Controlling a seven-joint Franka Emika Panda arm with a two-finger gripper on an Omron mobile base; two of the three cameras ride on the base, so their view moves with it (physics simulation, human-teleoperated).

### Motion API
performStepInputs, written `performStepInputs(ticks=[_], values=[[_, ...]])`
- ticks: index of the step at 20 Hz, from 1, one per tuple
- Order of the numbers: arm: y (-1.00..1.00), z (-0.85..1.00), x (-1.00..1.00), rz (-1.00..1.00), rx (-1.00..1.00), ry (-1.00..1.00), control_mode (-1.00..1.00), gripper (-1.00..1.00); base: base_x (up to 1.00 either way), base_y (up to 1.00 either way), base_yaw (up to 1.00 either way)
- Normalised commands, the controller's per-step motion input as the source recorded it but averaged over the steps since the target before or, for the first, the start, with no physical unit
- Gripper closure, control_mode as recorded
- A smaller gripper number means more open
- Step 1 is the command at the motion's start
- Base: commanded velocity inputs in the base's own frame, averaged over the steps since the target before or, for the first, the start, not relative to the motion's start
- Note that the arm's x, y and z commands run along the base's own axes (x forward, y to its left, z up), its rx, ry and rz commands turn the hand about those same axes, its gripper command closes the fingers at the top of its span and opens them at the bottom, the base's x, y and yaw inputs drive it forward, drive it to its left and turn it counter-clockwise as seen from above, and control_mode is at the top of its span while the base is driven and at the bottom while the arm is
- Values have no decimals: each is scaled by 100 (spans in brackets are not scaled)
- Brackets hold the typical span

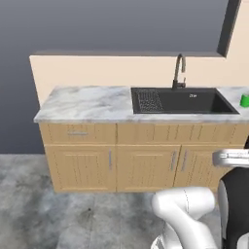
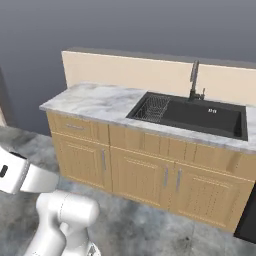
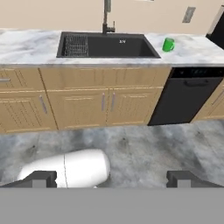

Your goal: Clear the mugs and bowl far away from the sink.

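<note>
The bright green mug (image 3: 168,44) stands upright on the marble counter, just right of the sink (image 3: 107,46), and shows at the right edge of the left base view (image 1: 244,100). The sink (image 1: 182,101) (image 2: 197,116) is a dark basin with a wire rack (image 1: 149,101) in its left end and a gooseneck faucet (image 1: 179,70) behind it. My gripper (image 3: 111,178) is open, its fingertips (image 3: 40,178) wide apart, well back from the counter and above the floor. The navy mug and the bowl are out of view.
The marble counter (image 1: 85,102) stretches left of the sink over wooden cabinets (image 1: 112,163). A black dishwasher (image 3: 190,94) sits below the counter, under the mug's side. Grey floor (image 3: 131,148) lies between me and the cabinets.
</note>
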Motion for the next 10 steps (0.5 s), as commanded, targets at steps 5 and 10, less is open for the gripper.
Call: performStepInputs(ticks=[5, 10], values=[[0, 0, 0, 0, 0, 0, 100, -100, 2, -68, -18], [0, 0, 0, 0, 0, 0, 100, -100, 13, -77, -1]])
